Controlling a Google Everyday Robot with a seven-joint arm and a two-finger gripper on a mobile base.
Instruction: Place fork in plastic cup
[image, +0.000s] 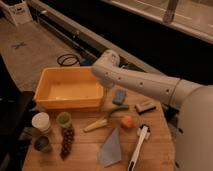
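The light green plastic cup (63, 119) stands upright at the table's left, between the white cup (41, 121) and a yellow-green item. The fork does not show anywhere on the table. My white arm (145, 85) reaches from the right across the back of the table. My gripper (107, 82) is at its far end, at the back right corner of the yellow bin, largely hidden under the arm. It is far from the green cup.
A yellow bin (67, 102) sits at the back left. A dark grey cup (42, 144) and grapes (66, 141) lie at front left. A blue sponge (119, 96), brown block (145, 106), orange fruit (128, 122), white-handled brush (138, 147) and grey cloth (111, 149) fill the middle and right.
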